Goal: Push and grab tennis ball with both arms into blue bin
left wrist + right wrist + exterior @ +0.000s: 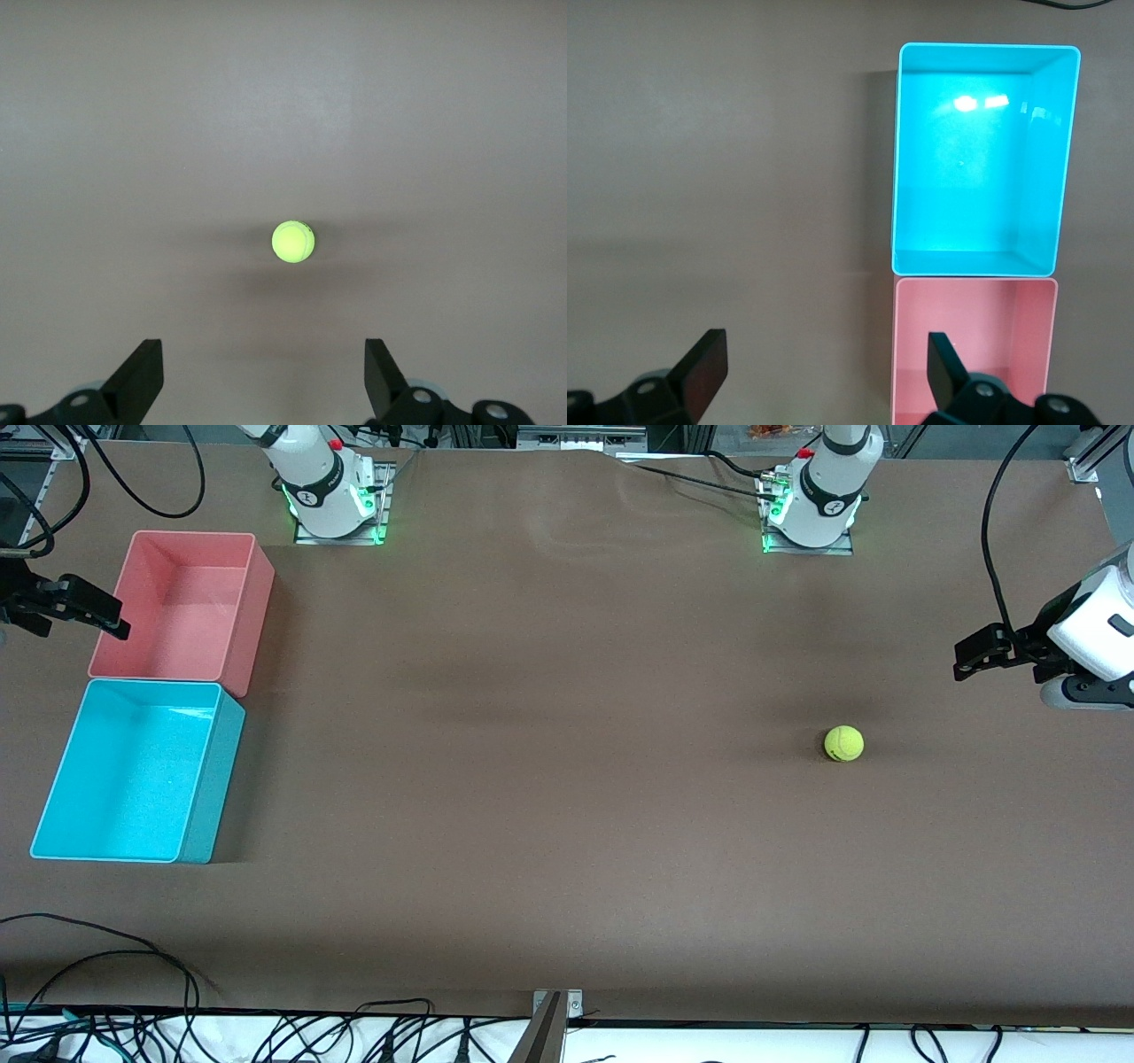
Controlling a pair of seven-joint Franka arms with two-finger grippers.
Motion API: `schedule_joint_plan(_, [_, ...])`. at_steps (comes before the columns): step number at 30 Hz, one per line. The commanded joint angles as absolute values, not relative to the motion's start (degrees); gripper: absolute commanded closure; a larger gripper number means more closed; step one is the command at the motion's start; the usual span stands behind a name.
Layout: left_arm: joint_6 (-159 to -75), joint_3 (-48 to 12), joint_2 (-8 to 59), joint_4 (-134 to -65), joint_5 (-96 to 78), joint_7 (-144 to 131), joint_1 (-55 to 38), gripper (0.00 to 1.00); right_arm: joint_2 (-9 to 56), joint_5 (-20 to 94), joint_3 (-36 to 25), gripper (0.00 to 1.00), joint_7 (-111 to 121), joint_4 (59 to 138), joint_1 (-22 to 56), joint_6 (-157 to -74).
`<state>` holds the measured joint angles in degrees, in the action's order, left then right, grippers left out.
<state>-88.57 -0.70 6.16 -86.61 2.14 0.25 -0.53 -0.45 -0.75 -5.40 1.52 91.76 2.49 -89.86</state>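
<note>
The tennis ball [843, 743] lies on the brown table toward the left arm's end. It also shows in the left wrist view [293, 242], ahead of the fingers and apart from them. My left gripper [964, 661] hangs open and empty high over the table at that end, shown as [263, 350] in its own view. The blue bin [133, 779] stands empty at the right arm's end, and it shows in the right wrist view [983, 159]. My right gripper [120, 625] is open and empty high over the pink bin's side toward the table's middle.
The pink bin [182, 607] stands empty, touching the blue bin and farther from the front camera; it also shows in the right wrist view [974, 345]. Black cables [133, 965] and a metal bracket [558, 1005] lie along the table's near edge.
</note>
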Motion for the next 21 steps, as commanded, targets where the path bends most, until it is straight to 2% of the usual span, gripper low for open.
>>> schedule_joint_plan(1, [-88.77,-0.70,5.19,-87.63,2.72,1.49,-0.35,0.00,-1.84,-0.35,-5.36,0.00,1.33,92.98,2.55,-89.74])
schedule_joint_plan(21, [-88.77,-0.70,5.19,-87.63,2.72,1.49,-0.35,0.00,-1.41,-0.26,-5.36,0.00,1.85,92.37,2.46,-89.30])
